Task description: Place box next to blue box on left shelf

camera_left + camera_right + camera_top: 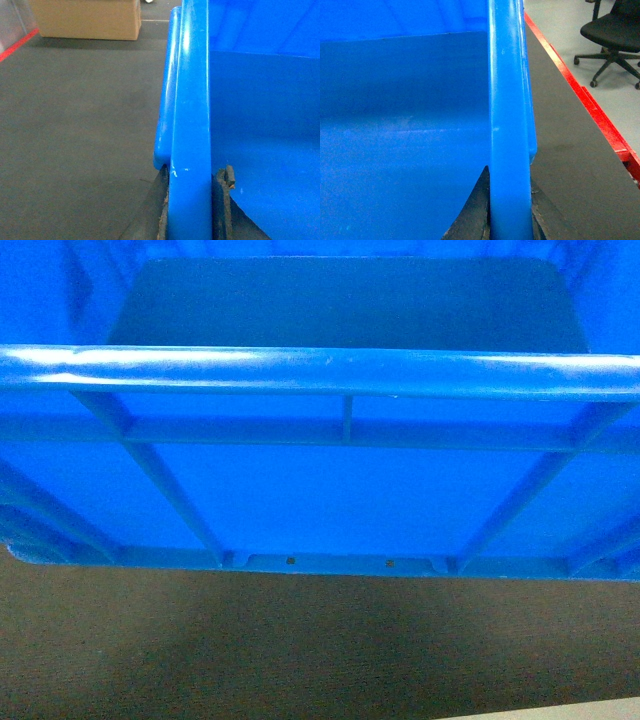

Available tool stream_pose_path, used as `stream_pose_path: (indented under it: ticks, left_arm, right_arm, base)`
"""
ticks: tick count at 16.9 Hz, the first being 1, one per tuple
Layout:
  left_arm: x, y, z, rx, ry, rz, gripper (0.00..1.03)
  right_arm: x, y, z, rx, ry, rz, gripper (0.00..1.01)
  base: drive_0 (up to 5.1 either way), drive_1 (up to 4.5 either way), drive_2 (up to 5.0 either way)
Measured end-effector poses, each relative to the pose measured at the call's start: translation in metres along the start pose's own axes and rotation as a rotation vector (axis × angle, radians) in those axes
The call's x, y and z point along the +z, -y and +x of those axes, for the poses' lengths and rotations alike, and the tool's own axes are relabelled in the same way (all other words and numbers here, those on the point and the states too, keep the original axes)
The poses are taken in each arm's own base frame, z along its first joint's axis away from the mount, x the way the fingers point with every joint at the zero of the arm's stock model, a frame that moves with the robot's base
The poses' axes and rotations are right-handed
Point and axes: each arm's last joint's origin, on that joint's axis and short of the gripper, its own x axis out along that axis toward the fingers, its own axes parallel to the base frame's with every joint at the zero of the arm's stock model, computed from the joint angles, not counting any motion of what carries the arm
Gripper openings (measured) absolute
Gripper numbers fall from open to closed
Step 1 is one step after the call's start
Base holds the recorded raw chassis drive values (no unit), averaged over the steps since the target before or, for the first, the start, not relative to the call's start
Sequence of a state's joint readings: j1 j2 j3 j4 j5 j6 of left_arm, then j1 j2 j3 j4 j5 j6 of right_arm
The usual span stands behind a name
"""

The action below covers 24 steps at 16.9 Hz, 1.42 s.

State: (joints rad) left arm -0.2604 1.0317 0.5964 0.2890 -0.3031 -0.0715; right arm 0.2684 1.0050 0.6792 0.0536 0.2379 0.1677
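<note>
Box (330, 370) carried between both arms, long axis 9-to-3, left gripper (192, 210) and right gripper (509, 212) each clamped on opposite side rims, neither nearer.

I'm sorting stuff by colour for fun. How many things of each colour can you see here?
Blue: 1, the box, gripped by left gripper and right gripper
Brown: 1, the cardboard box
Black: 1, the office chair
Total: 3

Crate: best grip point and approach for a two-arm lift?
Grip the crate's thick rolled rim on its two opposite side walls, one gripper per side, fingers straddling the rim, as left gripper and right gripper do. The open top and thin upright walls allow it.
</note>
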Motion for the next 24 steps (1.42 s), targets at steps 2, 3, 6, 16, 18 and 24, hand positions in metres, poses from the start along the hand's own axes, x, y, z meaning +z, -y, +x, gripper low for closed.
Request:
stream_pose_path:
  ticks: [2, 3, 6, 16, 18, 24]
  left_arm:
    - [0.0000, 0.0000, 0.0000, 0.000, 0.000, 0.000, 0.10]
    - [0.0000, 0.0000, 0.0000, 0.000, 0.000, 0.000, 0.10]
    - [0.0000, 0.0000, 0.0000, 0.000, 0.000, 0.000, 0.10]
    - [-0.0001, 0.0000, 0.0000, 0.000, -0.001, 0.000, 0.10]
    - [-0.0001, 0.0000, 0.0000, 0.000, -0.001, 0.000, 0.10]
    - [-0.0002, 0.0000, 0.0000, 0.000, -0.002, 0.001, 0.10]
  right_arm:
    - [0.0000, 0.0000, 0.0000, 0.000, 0.000, 0.000, 0.09]
    - [0.0000, 0.0000, 0.0000, 0.000, 0.000, 0.000, 0.09]
    - [0.0000, 0.0000, 0.0000, 0.000, 0.000, 0.000, 0.09]
    - [0.0000, 0.0000, 0.0000, 0.000, 0.000, 0.000, 0.09]
    - [0.0000, 0.0000, 0.0000, 0.000, 0.000, 0.000, 0.09]
    - [-0.0001, 0.0000, 0.0000, 0.000, -0.001, -0.001, 0.09]
  base:
    - [-1.7, -1.74, -1.7]
    - [-1.6, -1.60, -1.6]
    - [-1.5, -1.53, -1.5]
    - [-1.6, -1.64, -1.6]
    - [-1.7, -1.70, -1.7]
    - [-1.6, -1.60, -1.6]
